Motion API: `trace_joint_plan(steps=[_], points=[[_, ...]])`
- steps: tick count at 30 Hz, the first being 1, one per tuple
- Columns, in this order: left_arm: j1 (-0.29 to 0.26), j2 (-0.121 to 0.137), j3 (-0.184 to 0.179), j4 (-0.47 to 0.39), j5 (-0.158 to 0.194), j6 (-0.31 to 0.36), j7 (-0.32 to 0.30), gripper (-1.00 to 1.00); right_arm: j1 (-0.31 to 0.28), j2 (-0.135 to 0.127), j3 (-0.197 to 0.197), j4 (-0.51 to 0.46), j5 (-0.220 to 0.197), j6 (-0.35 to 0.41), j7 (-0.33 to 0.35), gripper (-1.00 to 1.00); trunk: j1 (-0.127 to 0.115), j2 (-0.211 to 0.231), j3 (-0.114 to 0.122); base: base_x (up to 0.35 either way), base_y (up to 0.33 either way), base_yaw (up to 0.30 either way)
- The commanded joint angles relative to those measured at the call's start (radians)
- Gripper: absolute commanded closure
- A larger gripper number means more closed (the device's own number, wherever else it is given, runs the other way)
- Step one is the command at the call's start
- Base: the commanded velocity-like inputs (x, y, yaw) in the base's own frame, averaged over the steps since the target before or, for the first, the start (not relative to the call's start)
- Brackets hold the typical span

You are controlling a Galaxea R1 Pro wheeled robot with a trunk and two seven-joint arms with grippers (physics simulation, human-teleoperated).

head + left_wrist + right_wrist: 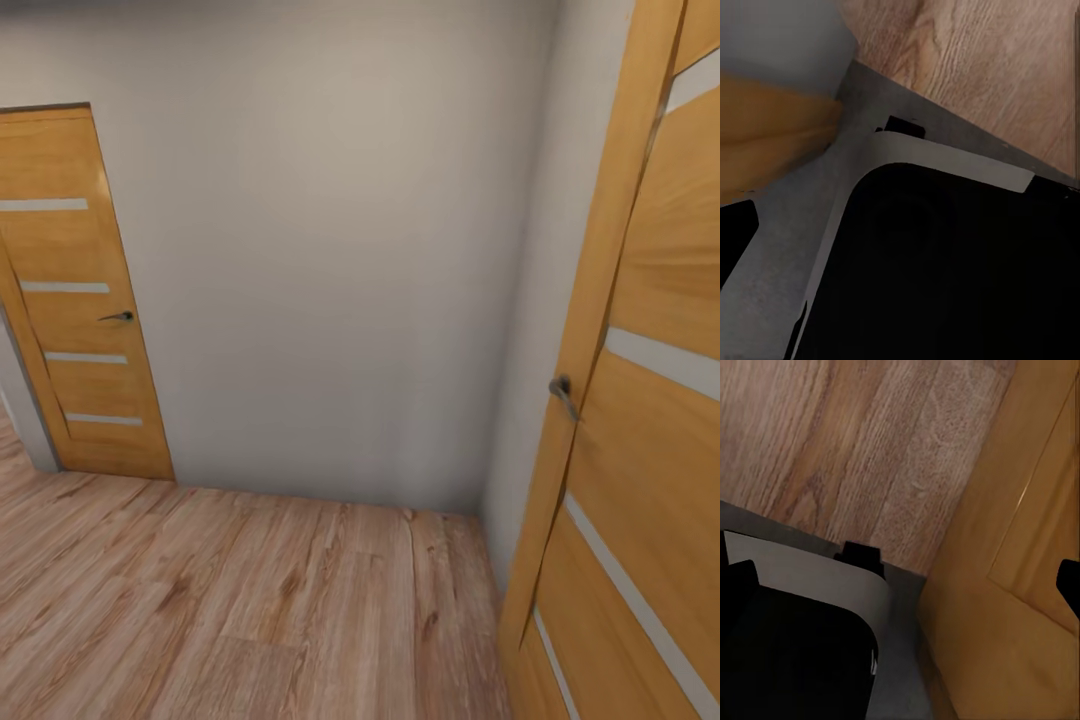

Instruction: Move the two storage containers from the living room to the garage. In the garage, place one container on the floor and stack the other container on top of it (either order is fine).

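**A:** While the bot's rolling thru a hallway, head cam gives us a pale wall [330, 250] straight ahead, a wood door [80, 300] w/ frosted strips at far left, and another door [650, 400] close on the right, lever handle [562, 392] right there.

**B:** Light plank floor [220, 610] underfoot, so not the garage's concrete. I'd call this the transit step, en route, no bin in hand that I can see.

**A:** Agreed. The storage containers aren't in any pic right now, so can't say where they sit. Could be heading to fetch or heading between rooms, can't tell which.

**B:** Grippers?

**A:** Can't tell, open or closed, either side. Wrist cams look down past the robot's own base [945, 270], dark panel w/ a pale grey edge. A dark sliver at the right wrist pic's edge might be a fingertip, not enough to judge.

**B:** What do wrist cams add vs head?

**A:** Clearance, mostly. Right wrist cam shows the base [795, 645] just beside the orange door [1020, 547], v. tight, which the head cam doesn't show. Left wrist cam shows planks [982, 67] plus a blurry orange and grey patch, prob. door and wall, unclear.

**B:** Next move, my guess: steer the base off that right door, then find the doorway.
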Motion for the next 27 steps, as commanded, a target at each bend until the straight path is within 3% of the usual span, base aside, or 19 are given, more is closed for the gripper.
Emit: trace_joint_plan(steps=[1,27], points=[[0.000,0.000,-0.003,0.000,0.005,-0.002,0.001,-1.00,-0.001,0.000,0.009,0.003,-0.010,-0.006,0.000,-1.00,0.001,0.000,-0.001,0.319,0.000,0.000],[0.000,0.000,-0.001,-0.001,0.006,-0.002,0.001,-1.00,-0.001,0.003,0.009,0.003,-0.010,0.004,-0.001,-1.00,0.001,0.000,-0.001,0.320,-0.016,0.000]])
